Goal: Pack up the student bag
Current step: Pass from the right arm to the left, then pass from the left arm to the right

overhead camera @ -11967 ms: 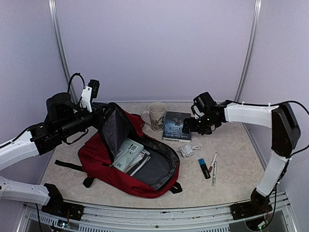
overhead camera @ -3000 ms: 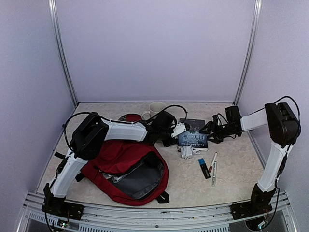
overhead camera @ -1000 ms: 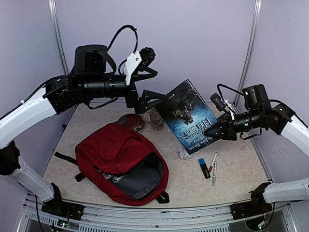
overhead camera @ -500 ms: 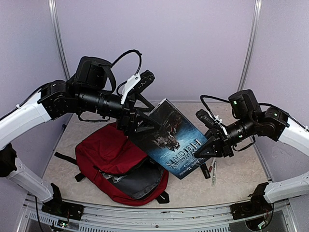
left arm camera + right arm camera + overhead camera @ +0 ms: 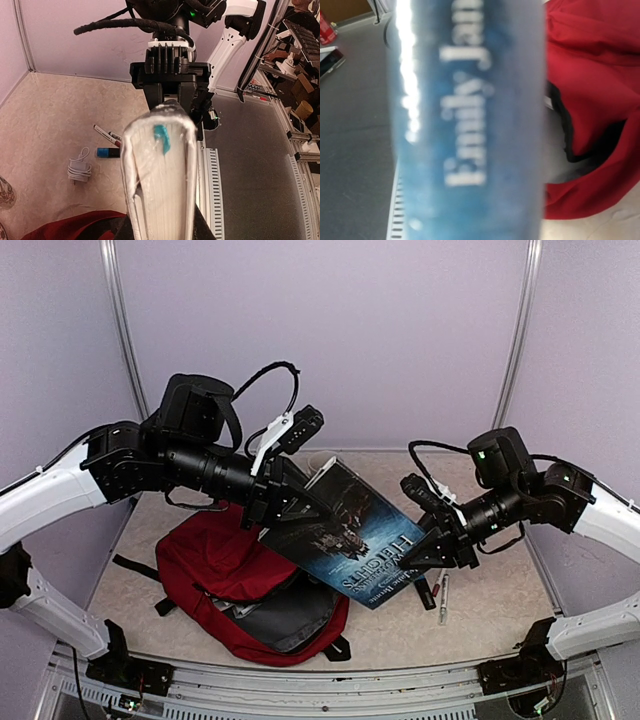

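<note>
While the student bag [image 5: 215, 558] lay unzipped on the counter [image 5: 495, 612], the top view showed the left end effector [image 5: 287, 502] and right end effector [image 5: 428, 548] clamped on opposite ends of a blue book [image 5: 350, 540] above it. The left wrist view showed the book's page edges. The right wrist view showed its blurred spine beside the bag.

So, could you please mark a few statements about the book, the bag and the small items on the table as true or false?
1. The left gripper and the right gripper both grip the book in the air. True.
2. The student bag is zipped shut. False: it lies open, with its grey lining showing.
3. The book rests inside the bag. False: it hangs above the bag, clear of it.
4. A white charger with a coiled cable lies on the table. True.
</note>
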Tool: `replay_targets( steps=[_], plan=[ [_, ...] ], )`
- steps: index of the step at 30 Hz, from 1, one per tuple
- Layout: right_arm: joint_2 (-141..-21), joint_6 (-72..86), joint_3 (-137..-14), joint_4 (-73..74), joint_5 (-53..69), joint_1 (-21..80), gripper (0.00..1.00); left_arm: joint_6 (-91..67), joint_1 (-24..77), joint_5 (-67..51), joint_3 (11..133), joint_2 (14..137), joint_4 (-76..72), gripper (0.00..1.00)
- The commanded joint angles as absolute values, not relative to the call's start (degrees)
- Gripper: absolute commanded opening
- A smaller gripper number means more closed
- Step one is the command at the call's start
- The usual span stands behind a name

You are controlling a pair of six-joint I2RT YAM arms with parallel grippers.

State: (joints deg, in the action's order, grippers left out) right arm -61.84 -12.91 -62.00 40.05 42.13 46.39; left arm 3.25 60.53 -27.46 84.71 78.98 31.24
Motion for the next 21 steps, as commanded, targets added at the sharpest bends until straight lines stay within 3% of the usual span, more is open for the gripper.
replay_targets(
  steps=[1,3,4,6,8,12,21],
  plan=[
    [-59.2,-9.4,-63.7,27.3,37.3,46.5,0.13,1.3,61.4,-25.7,81.5,76.0,22.5,0.00],
    [-56.0,-6.5,-59.9,21.3,33.1,46.5,0.56,-0.2,61.3,-21.3,79.2,73.4,17.6,0.00],
    [-54.3,-4.3,-57.4,17.2,31.3,46.5,0.71,-0.9,61.3,-18.8,77.8,72.0,14.8,0.00],
    [-50.3,0.1,-50.6,8.6,28.6,46.4,0.89,-2.8,61.3,-15.7,74.4,69.0,8.6,0.00],
    [-47.1,6.1,-45.1,-0.9,27.5,46.3,0.94,-4.1,61.3,-16.8,70.2,66.0,2.0,0.00],
    [-44.5,17.8,-36.6,-20.3,32.2,46.3,0.94,-6.1,61.4,-26.2,65.5,62.4,-7.9,0.00],
    [-44.3,24.3,-30.3,-30.8,39.8,46.3,0.91,-9.2,61.6,-26.3,62.3,60.1,-14.1,0.00]
  ],
)
